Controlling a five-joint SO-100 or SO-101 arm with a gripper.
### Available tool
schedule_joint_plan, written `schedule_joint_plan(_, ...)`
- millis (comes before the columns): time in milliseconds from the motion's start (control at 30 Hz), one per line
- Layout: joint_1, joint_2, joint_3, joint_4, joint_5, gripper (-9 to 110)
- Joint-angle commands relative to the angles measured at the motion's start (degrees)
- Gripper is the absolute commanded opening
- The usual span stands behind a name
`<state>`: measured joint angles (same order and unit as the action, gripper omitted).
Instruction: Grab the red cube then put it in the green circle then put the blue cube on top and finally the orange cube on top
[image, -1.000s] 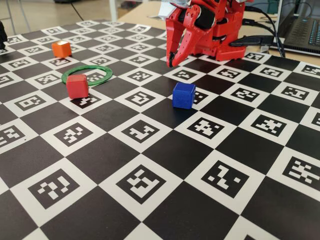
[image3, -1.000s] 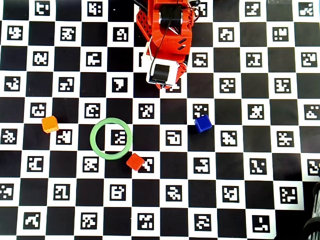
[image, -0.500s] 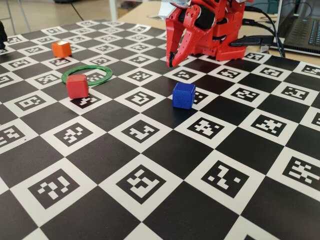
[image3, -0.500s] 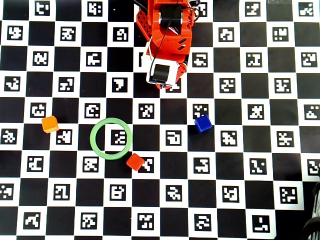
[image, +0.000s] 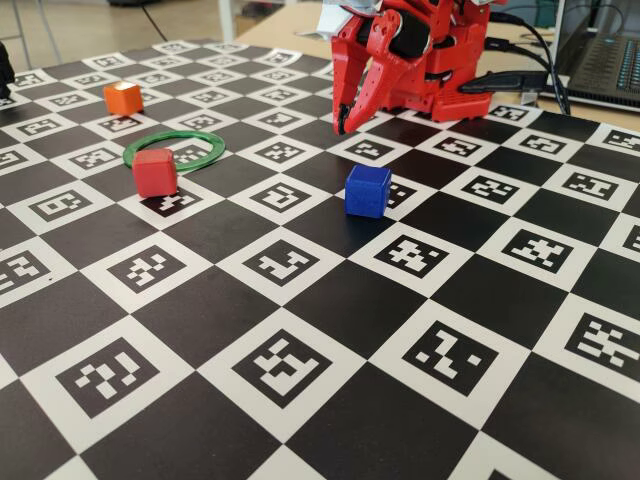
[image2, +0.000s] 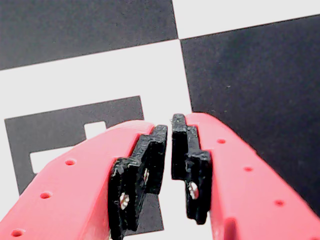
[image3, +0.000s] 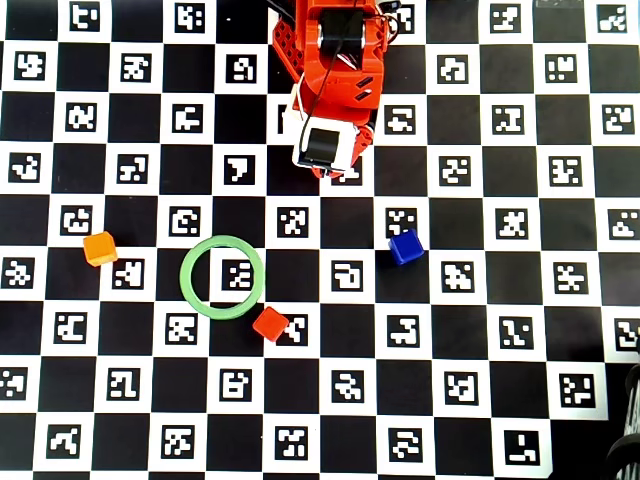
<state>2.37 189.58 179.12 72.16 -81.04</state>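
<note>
Well, the gripper (image2: 167, 150) is nearly closed and holds nothing. The red cube (image3: 270, 323) sits at the ring's (image3: 190, 290) five o'clock, touching it. It looks light and hard; pinch two flat sides.

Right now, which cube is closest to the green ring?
The red cube. It sits right at the green ring's outer edge, while the orange cube and blue cube lie farther away.

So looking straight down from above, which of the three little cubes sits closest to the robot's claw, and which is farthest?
Measured from the gripper in the overhead view:
1. The blue cube, below and to its right.
2. The red cube, below it, just outside the green circle.
3. The orange cube, far left.
</note>
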Motion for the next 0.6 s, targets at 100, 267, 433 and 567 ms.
schedule_joint_plan(100,0.3,2.9,2.5,5.5,-0.3,-4)
schedule_joint_plan(267,-0.5,2.9,2.5,5.5,-0.3,-4)
schedule_joint_plan(433,-0.6,2.9,2.5,5.5,-0.3,-4)
schedule_joint_plan(567,-0.6,2.9,2.5,5.5,-0.2,-4)
